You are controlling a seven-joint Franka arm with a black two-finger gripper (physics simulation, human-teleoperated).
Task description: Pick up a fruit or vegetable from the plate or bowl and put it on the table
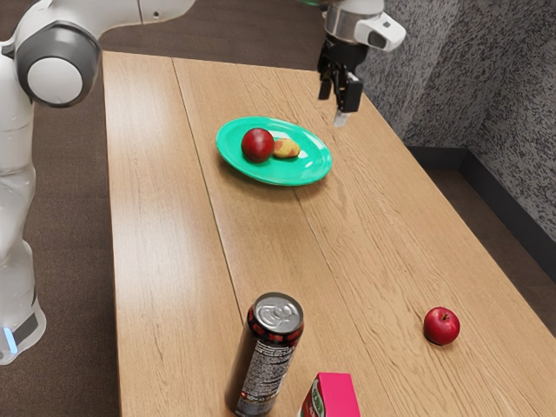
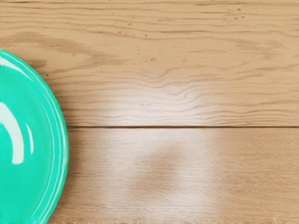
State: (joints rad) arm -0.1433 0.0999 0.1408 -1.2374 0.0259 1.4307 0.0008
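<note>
The wooden table (image 1: 161, 217) held an apple (image 1: 441, 327) and a plate (image 1: 278, 175) of fruit (image 1: 258, 146); the gripper (image 1: 334, 109) hung closed, picking and placing apparently undone.

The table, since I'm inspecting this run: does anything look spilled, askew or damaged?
Nothing stands out: the can is upright, the red fruit and yellowish piece sit within the plate, and the apple beyond it looks whole.

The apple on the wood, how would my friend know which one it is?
On the wooden table, look past the dark can toward the exterior view's right. The apple is round and red. Unlike the red fruit on the green plate, it sits on the wood.
</note>
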